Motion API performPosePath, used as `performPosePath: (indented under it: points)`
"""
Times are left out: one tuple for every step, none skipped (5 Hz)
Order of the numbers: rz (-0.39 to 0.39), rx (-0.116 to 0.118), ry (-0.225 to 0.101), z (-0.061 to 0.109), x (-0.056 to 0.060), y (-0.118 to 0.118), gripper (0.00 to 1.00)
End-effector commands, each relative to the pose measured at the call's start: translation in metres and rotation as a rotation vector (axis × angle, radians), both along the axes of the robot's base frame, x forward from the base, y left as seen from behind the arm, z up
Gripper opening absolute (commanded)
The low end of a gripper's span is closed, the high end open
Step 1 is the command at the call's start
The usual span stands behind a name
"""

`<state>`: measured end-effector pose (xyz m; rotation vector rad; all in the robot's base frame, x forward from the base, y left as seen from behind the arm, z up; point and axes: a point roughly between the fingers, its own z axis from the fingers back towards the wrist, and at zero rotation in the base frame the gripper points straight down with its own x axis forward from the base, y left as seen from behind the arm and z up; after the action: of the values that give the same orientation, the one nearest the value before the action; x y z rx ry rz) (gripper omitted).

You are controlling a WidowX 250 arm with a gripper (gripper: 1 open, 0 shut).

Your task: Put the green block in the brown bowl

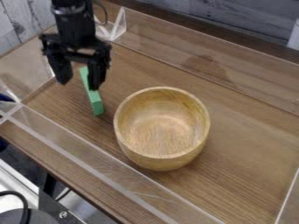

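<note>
Camera view: the black robot arm (79, 10) enters at the far left. The pincer (79, 72) points down, its two fingers set apart to either side of the upper part of the green block (93, 93). Whether the fingers touch the block cannot be determined. The block lies flat on the wooden tabletop (239, 105), to the left of the brown bowl (162, 129) and apart from it. The bowl stands upright, with its interior exposed. Transparent strips (87, 164) run along the left part of the tabletop. Black cables (20, 194) are located at the near left, beyond the table edge.
</note>
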<state>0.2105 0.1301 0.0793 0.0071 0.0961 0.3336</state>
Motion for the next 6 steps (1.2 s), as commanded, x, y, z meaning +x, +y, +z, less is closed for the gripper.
performPosePath:
  points:
    - [0.011, 0.029, -0.023, -0.007, 0.003, 0.005, 1.00]
    - [0.026, 0.031, -0.020, -0.019, 0.004, 0.007, 1.00]
    - [0.039, 0.022, -0.037, -0.017, 0.007, 0.008, 1.00]
    - [0.051, 0.012, -0.049, -0.015, 0.009, 0.011, 1.00]
    - [0.059, 0.006, -0.060, -0.012, 0.010, 0.012, 1.00]
    - [0.068, 0.002, -0.067, -0.010, 0.012, 0.012, 1.00]
